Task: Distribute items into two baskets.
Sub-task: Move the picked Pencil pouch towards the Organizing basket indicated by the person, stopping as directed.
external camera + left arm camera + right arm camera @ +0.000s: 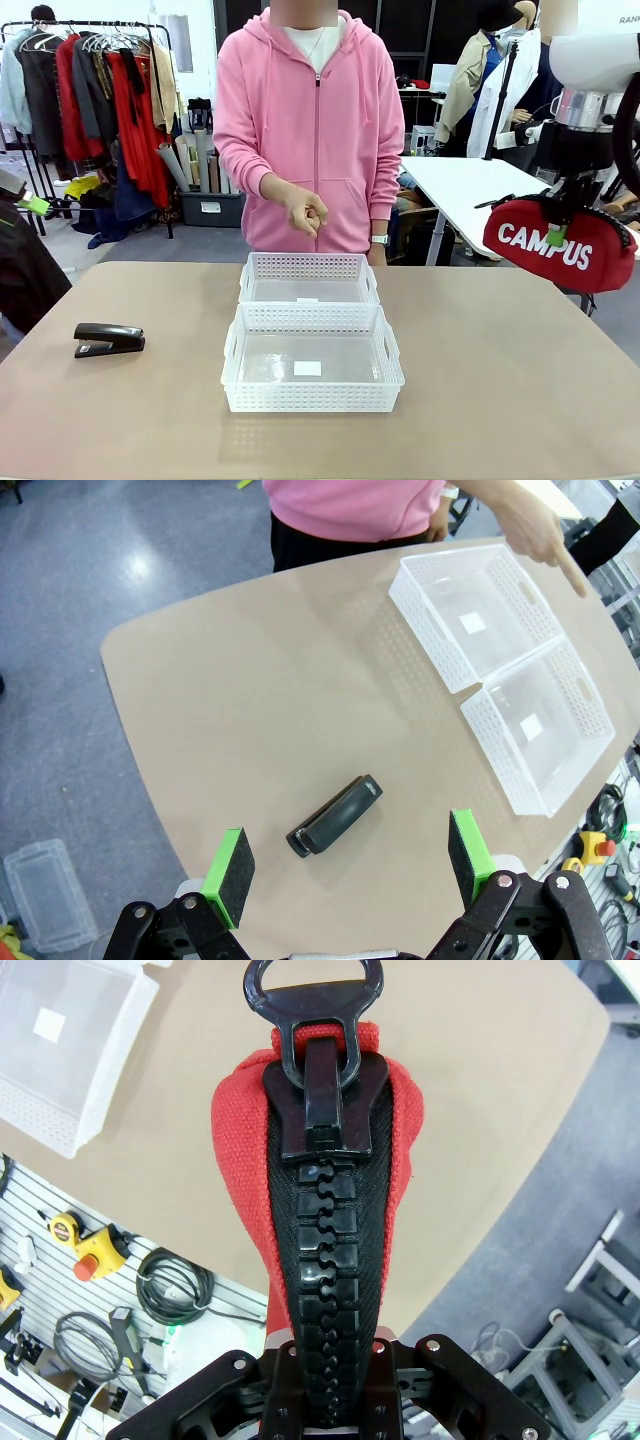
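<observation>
The red "CAMPUS" pouch (562,248) hangs in the air at the table's right side, with my right gripper (557,230) shut on its top. In the right wrist view its black zipper (323,1250) runs up between the jaws. The black stapler (108,339) lies on the table at the left. My left gripper (348,863) hovers high above the stapler (335,815), its green pads (230,865) wide apart and holding nothing. Two white lattice baskets sit mid-table, one (312,397) near me and one (310,266) behind it; both look empty.
A person in a pink hoodie stands at the far edge, one hand (305,212) pointing down over the far basket (420,635). The near basket (495,762) touches it. Bare tabletop (500,380) lies on both sides. A white side table (460,185) stands behind the pouch.
</observation>
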Available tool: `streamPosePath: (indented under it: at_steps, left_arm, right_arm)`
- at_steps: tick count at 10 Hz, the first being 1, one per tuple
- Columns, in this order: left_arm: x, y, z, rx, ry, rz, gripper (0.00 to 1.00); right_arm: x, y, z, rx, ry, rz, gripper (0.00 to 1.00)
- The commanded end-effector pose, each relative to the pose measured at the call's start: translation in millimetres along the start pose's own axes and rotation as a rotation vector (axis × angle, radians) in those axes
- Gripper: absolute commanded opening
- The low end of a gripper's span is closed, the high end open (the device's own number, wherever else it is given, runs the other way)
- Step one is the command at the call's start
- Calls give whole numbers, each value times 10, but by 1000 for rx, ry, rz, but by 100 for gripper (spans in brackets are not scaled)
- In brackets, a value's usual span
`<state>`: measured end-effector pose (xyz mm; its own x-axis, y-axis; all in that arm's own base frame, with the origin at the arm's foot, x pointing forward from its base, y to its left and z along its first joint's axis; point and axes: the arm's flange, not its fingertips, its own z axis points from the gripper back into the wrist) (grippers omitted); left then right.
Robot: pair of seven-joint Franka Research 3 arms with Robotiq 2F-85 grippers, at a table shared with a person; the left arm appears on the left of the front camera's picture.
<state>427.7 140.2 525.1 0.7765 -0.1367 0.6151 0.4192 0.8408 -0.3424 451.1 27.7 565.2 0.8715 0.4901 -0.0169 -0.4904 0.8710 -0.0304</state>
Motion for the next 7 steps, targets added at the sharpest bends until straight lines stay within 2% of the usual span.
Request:
streamPosePath:
  at_steps: [1, 5, 7]
  left_arm:
    - [-2, 3, 8, -9, -5, -2, 100]
    - [-2, 3, 8, -9, -5, -2, 100]
    - [-2, 3, 8, -9, -5, -2, 100]
  right_arm:
    - [2, 6, -4, -15, -14, 4, 0]
    - [0, 0, 0, 0, 0, 0, 0]
    - [147, 15, 14, 10, -53, 13, 0]
